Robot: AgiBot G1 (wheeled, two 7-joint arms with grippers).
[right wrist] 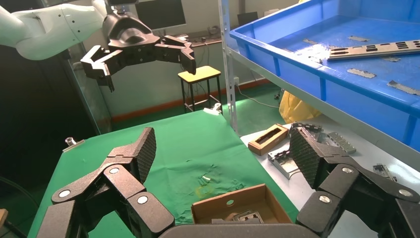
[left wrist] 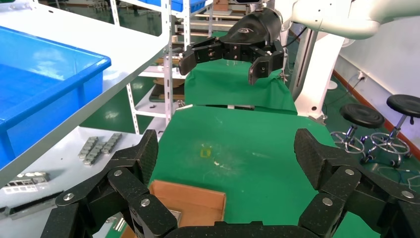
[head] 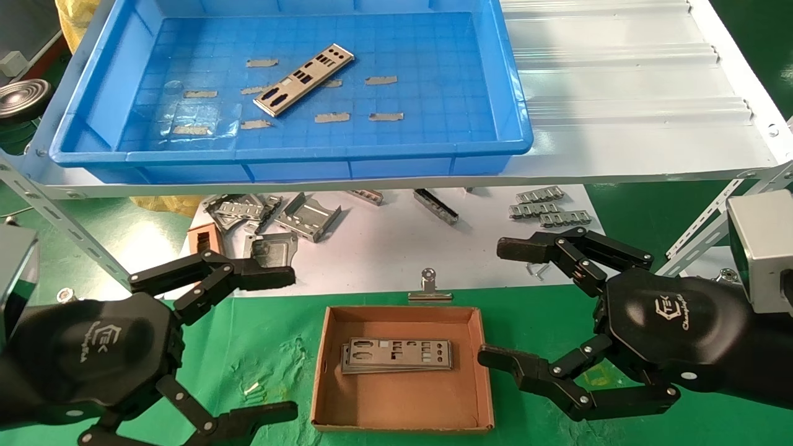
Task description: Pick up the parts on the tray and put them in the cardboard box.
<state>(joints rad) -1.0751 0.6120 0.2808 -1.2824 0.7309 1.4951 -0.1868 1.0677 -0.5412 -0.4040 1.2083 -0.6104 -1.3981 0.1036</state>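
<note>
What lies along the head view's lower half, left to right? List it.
Left gripper → cardboard box, holding stacked plates → right gripper. Both grippers are open and empty.

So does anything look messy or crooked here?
A bit. One silver plate lies diagonally in the blue tray, among torn tape scraps. The plates in the cardboard box are stacked slightly fanned. Both the left gripper and the right gripper hang open and empty.
</note>
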